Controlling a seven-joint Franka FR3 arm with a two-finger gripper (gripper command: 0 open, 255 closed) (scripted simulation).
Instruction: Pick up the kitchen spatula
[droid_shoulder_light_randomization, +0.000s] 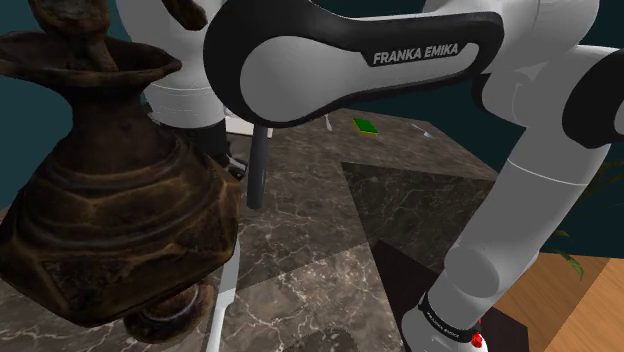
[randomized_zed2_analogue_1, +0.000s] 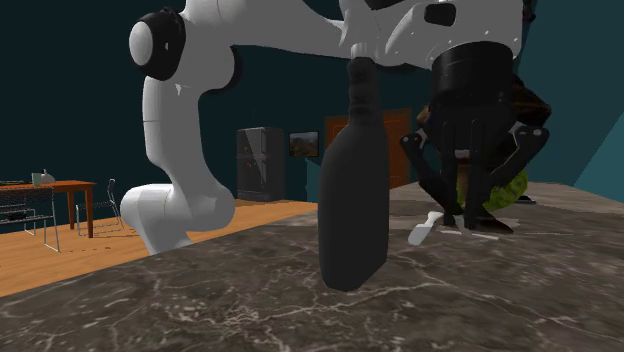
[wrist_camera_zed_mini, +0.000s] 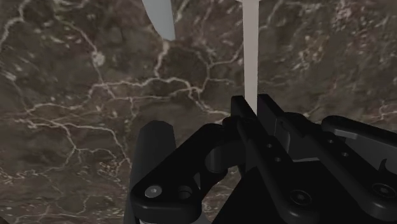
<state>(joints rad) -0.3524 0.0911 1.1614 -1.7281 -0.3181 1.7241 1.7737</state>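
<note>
Wrist view is looking straight down onto a dark marble counter (wrist_camera_zed_mini: 76, 95) veined in white. The spatula (wrist_camera_zed_mini: 250, 51) — drawn plain white, a long narrow strip — is lying flat there and running in under the gripper (wrist_camera_zed_mini: 202, 124), where it is passing out of sight behind the black body. The fingers are standing apart, wider than the strip, and whether either is touching it cannot be told. A pale grey rounded blade (wrist_camera_zed_mini: 159, 18) is lying near the spatula, apart from it.

In the second exterior view the black hand is hanging low from the white arm (randomized_zed2_analogue_1: 190, 130), with its fingertips nearly at the counter and pale pieces lying at them. A black upright bottle (randomized_zed2_analogue_1: 355, 190) with a narrow neck is standing on the counter nearer that camera — beside the gripper, not touching it.

In the shoulder view a big brown vase (droid_shoulder_light_randomization: 110, 190) is looming in the foreground, and a small green object (droid_shoulder_light_randomization: 366, 126) is lying far across the counter.
</note>
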